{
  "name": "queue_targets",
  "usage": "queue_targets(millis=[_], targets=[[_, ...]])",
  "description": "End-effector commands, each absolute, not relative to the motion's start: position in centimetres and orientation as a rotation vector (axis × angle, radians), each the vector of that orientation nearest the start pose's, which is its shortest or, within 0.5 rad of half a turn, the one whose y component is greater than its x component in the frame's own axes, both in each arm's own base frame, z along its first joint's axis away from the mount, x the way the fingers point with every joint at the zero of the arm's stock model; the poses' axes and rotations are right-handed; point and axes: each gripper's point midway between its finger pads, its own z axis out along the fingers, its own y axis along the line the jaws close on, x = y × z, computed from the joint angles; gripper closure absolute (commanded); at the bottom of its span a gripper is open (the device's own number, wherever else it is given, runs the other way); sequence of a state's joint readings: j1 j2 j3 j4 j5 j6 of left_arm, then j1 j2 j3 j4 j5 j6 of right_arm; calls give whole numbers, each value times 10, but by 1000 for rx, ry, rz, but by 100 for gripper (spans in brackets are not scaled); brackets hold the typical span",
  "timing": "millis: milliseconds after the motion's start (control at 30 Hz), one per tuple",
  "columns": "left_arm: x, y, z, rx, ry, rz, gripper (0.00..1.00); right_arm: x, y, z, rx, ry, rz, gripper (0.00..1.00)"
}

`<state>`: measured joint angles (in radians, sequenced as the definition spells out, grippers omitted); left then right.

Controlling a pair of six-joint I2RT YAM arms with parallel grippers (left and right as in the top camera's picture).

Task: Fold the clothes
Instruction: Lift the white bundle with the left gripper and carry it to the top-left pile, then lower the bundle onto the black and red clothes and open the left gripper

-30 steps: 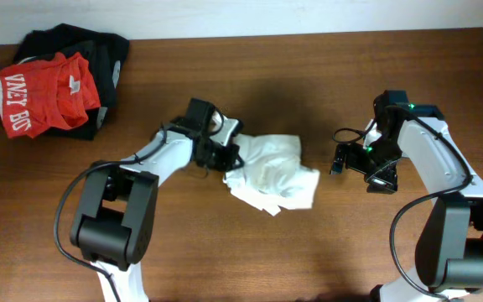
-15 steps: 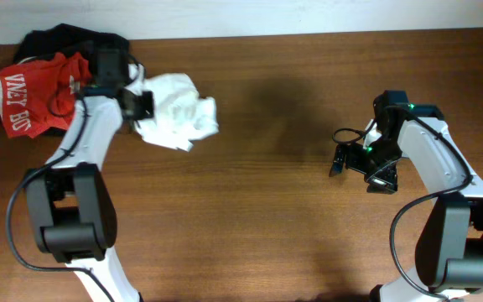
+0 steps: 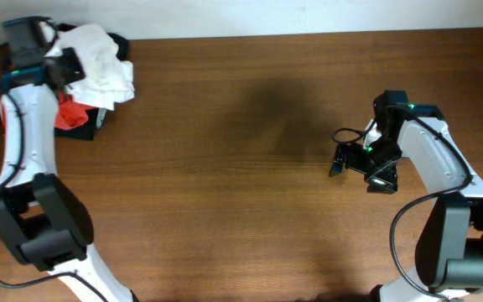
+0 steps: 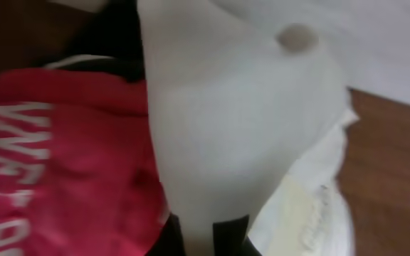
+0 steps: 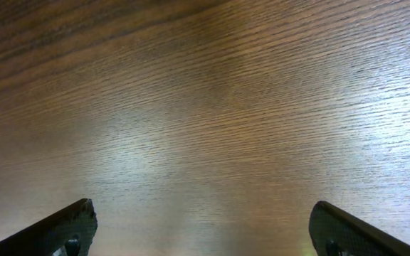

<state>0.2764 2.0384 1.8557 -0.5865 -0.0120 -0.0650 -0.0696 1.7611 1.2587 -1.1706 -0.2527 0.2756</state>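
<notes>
Your left gripper, pinching the bunched T-shirt, has swung it from mid-table to the far-left corner above the red shirt, so it's likely being stacked, not folded further, while your right gripper hovers spread over the table.

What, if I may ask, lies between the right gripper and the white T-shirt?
Between the right gripper and the white T-shirt lies only bare table, as the overhead view shows.
</notes>
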Motion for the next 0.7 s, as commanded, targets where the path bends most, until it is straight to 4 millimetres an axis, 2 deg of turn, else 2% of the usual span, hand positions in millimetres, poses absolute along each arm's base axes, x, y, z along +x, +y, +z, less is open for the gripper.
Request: queue_targets(millis=[0,133,200,367,567,600,667], targets=[[549,190,215,-468,2210,148,100,295,21,71,563,3182,392,1],[548,194,241,-505,2133,139,99,295,21,71,563,3182,392,1],[541,208,245,-593,2106,177,98,295,21,71,563,3182,393,1],[517,248,236,-719,2113,323,98,295,21,71,563,3182,393,1],[506,270,203,-778,2163,345,95,295,21,71,563,3182,392,1],[505,276,191,-793,2179,349,75,295,21,71,563,3182,392,1],[505,282,170,-811,2211,352,28,295,21,71,563,3182,393,1]])
